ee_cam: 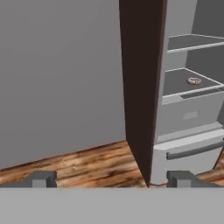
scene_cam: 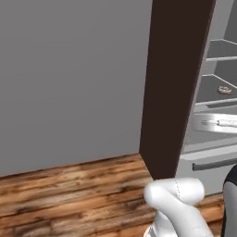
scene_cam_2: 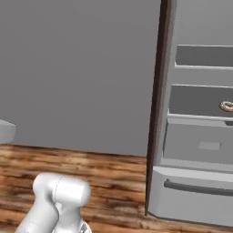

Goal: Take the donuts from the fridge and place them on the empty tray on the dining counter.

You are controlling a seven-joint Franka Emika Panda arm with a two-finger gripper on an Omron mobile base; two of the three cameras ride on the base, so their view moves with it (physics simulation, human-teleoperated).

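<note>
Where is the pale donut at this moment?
The pale donut lies on a grey shelf inside the open fridge, at the right of all views, above the bottom drawer.

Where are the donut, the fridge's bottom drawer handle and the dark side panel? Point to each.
donut point(ee_cam: 193, 80), hand view, its icing.
drawer handle point(scene_cam_2: 195, 188), right base view, mid-bar.
dark side panel point(scene_cam: 173, 83), left base view, its face.

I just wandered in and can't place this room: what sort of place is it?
Most likely a home kitchen: an open fridge with grey shelves, a small donut on one shelf, a bottom drawer with a dark bar handle, and a wood-plank floor.
</note>
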